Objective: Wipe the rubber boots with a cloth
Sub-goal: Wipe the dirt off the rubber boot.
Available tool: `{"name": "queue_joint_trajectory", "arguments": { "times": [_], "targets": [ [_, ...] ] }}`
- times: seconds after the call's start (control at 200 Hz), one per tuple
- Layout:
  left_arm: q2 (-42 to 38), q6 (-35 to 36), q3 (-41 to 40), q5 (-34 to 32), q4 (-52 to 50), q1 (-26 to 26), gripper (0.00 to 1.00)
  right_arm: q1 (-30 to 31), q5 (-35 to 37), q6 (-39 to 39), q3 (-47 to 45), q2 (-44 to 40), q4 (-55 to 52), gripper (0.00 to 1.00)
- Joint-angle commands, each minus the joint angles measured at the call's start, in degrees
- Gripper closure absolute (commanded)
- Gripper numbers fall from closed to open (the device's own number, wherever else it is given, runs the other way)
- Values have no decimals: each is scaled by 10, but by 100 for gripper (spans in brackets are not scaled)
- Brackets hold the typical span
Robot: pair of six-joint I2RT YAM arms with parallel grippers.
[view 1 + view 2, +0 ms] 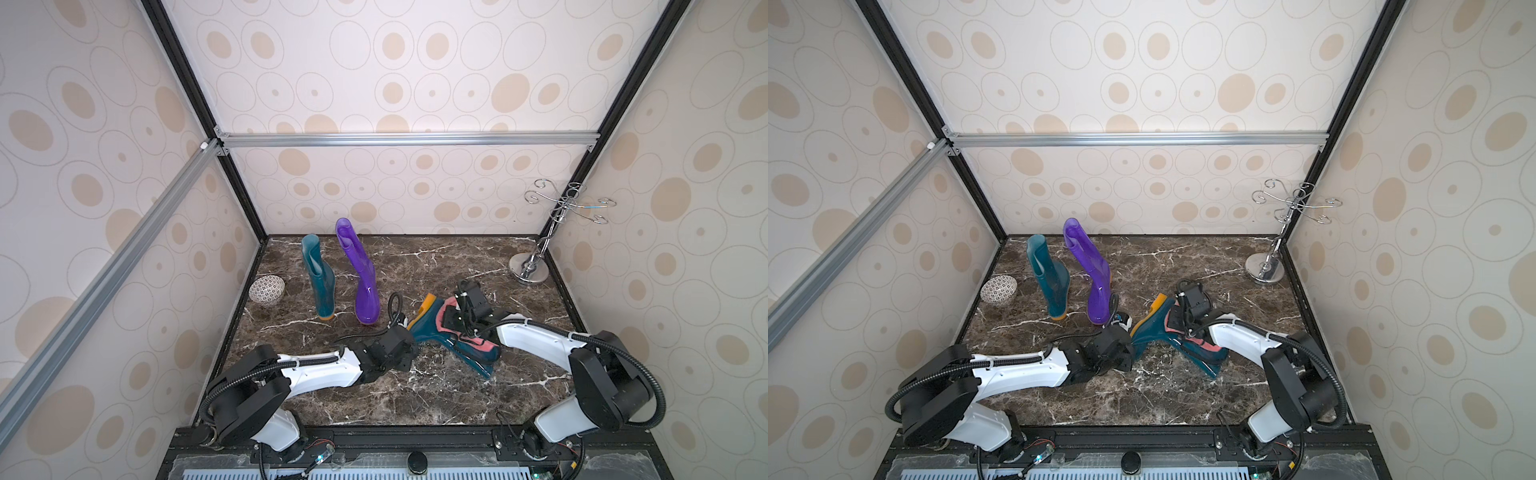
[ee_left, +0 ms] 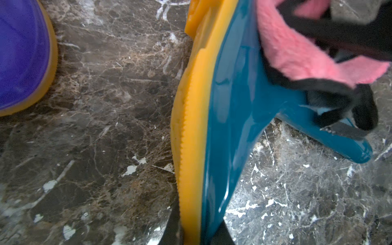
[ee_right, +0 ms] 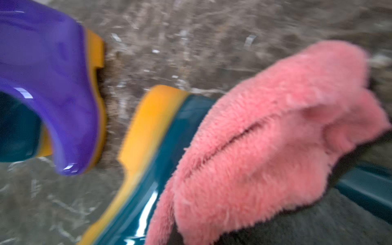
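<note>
I am mid-wipe on the fallen teal boot [image 1: 430, 330], which lies on its side at the middle of the tabletop [image 1: 415, 395], a little toward the right edge. My left gripper [image 2: 198, 233] pinches its yellow sole at the toe to steady it. My right gripper [image 1: 453, 322] is pressed together on the pink cloth [image 3: 265, 137], which is bunched over the ankle and trails down the shaft. The next stroke, I judge, should run along the shaft toward the front edge, where the tabletop is bare. Toward the back left I have less room: the purple boot [image 1: 363, 274] stands just beside the fallen sole, with the upright teal boot [image 1: 320, 274] beyond it. The patterned bowl [image 1: 267, 291] at the left edge and the chrome stand [image 1: 540, 257] in the back right corner are well apart.
</note>
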Motion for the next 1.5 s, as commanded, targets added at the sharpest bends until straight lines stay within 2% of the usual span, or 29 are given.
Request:
{"name": "queue_joint_trajectory", "arguments": {
  "times": [0.0,0.11,0.195,0.285,0.38,0.48,0.61,0.715,0.815,0.895,1.02,1.23,1.285,1.365,1.495],
  "targets": [
    [12,0,10,19,20,-6,100,12,-74,31,44,46,70,100],
    [13,-3,10,20,18,-7,100,16,-65,23,60,77,67,100],
    [10,-3,8,17,17,-6,100,12,-47,14,36,76,58,100],
    [8,2,12,11,9,-7,100,12,-1,-4,-18,37,52,100],
    [8,6,15,9,6,-6,100,10,52,-22,-58,-8,-1,100],
    [6,7,17,9,6,-6,100,-7,73,-32,-96,-55,-56,100],
    [0,7,18,9,7,-7,100,-45,72,-54,-126,-144,-124,100],
    [1,7,19,14,9,-6,100,-51,69,-84,-128,-212,-158,100],
    [1,7,20,15,10,-7,100,-51,25,-88,-131,-239,-154,100],
    [-2,3,13,14,18,-6,100,-51,-36,-72,-143,-222,-104,100],
    [5,2,14,18,19,-6,100,-38,-117,-49,-118,-147,-20,100],
    [4,-2,5,20,27,-6,100,27,-140,-14,-23,-24,76,100],
    [3,-2,4,20,26,-7,100,42,-149,3,0,-5,94,100],
    [4,1,9,16,19,-7,100,73,-126,6,27,4,93,100],
    [-1,5,17,12,10,-6,100,96,-92,63,-16,-7,129,100]
  ]
}}
